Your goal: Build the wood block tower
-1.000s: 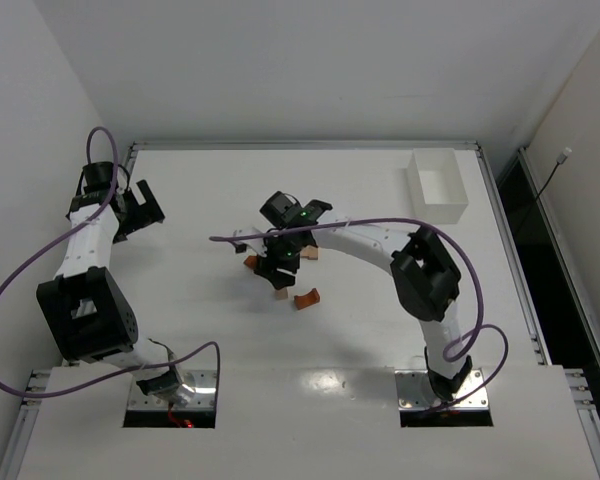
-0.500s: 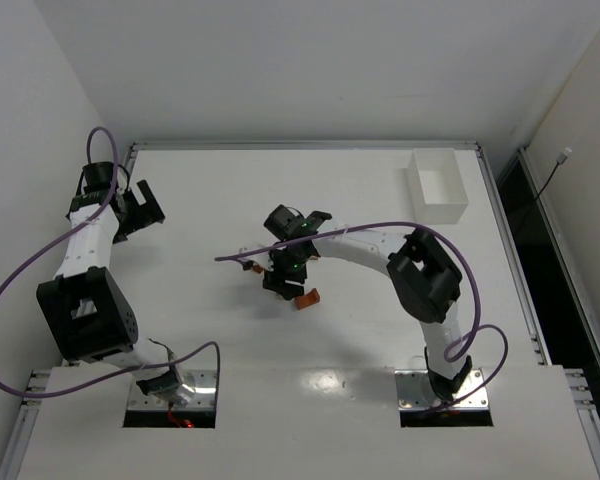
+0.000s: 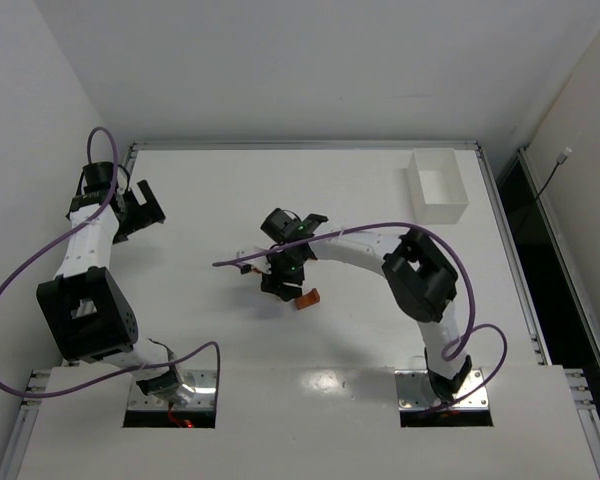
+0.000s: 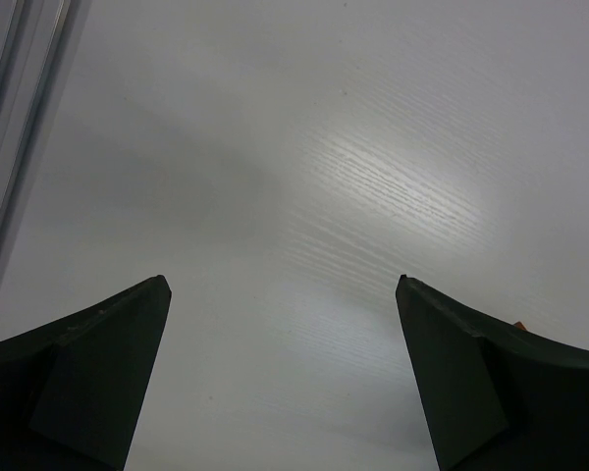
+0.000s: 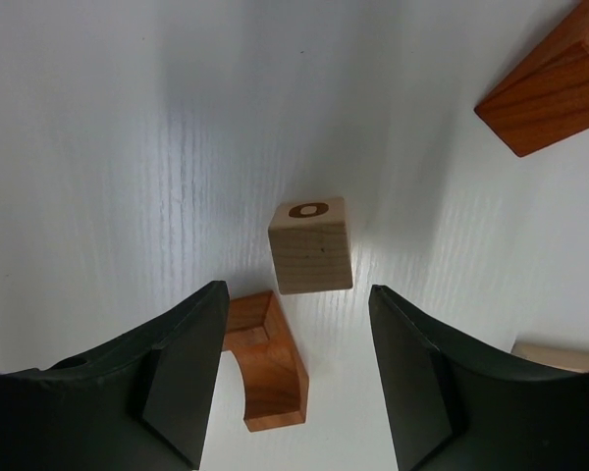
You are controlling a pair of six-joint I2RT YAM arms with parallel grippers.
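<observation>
Tabletop (image 3: 230,180) white, woodgrain; wood blocks (image 5: 311,245) scattered mid-table; white walls (image 3: 280,70) around.

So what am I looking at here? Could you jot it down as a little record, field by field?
Setting: white table, white box near its far right corner
Left gripper: open, empty, at the table's left side
Right gripper: open, holding nothing, hovering mid-table
Beneath it: tan cube marked O, reddish arch beside it, reddish block, tan piece at the edge of view
Stacking: none visible yet
</observation>
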